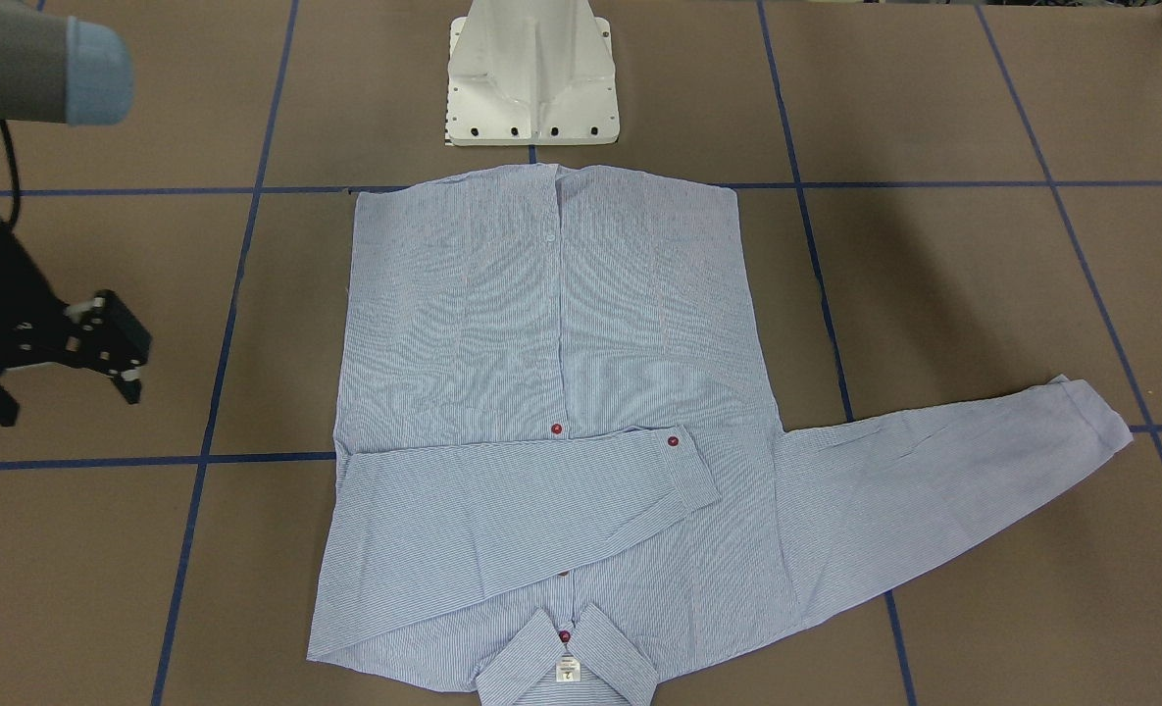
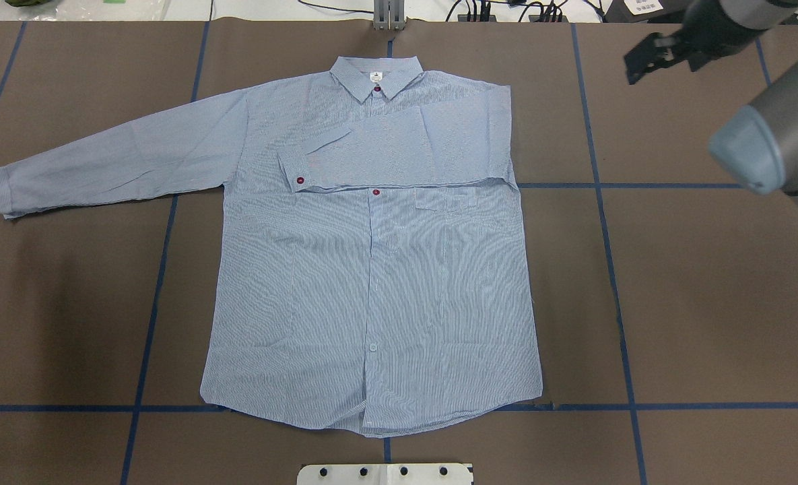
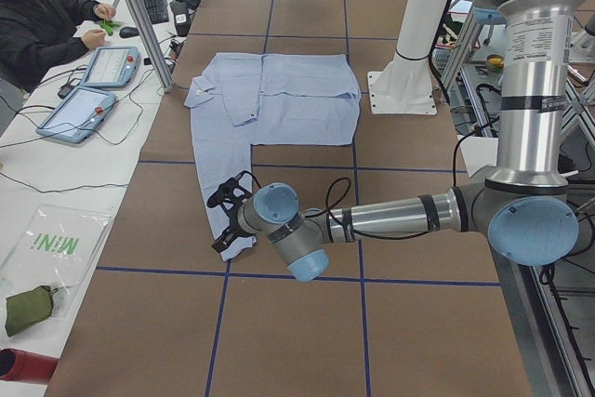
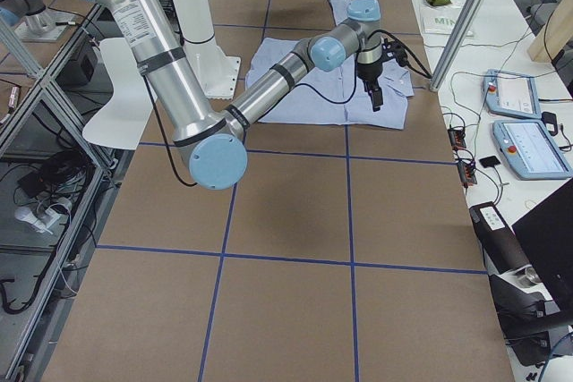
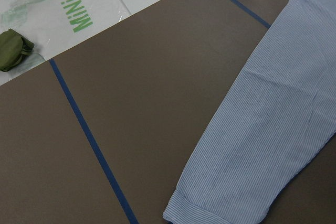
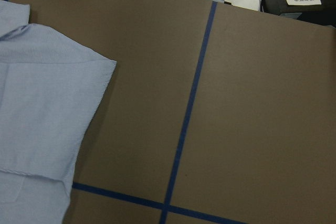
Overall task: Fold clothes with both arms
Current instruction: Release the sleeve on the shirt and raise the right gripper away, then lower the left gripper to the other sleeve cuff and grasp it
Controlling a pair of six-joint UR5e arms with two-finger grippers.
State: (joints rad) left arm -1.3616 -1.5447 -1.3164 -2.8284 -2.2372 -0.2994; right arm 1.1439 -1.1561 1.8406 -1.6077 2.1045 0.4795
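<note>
The light blue striped shirt (image 2: 372, 269) (image 1: 541, 343) lies flat and front up, collar (image 2: 376, 75) at the table's far side. One sleeve is folded across the chest, its cuff (image 2: 297, 168) near a dark red button. The other sleeve (image 2: 102, 162) (image 5: 262, 119) stretches out flat towards my left. My right gripper (image 2: 658, 64) (image 1: 139, 368) hangs open and empty in the air, off the shirt's collar-side corner (image 6: 42, 114). My left gripper (image 3: 223, 220) hovers over the outstretched sleeve's cuff; it is open.
The white pedestal base (image 1: 531, 78) stands at the shirt's hem side. Blue tape lines (image 2: 614, 269) grid the brown table. A person (image 3: 37, 25) sits at a side table with tablets (image 3: 93, 90). A plastic bag (image 5: 79, 19) and green pouch (image 5: 13, 51) lie beyond the table's edge.
</note>
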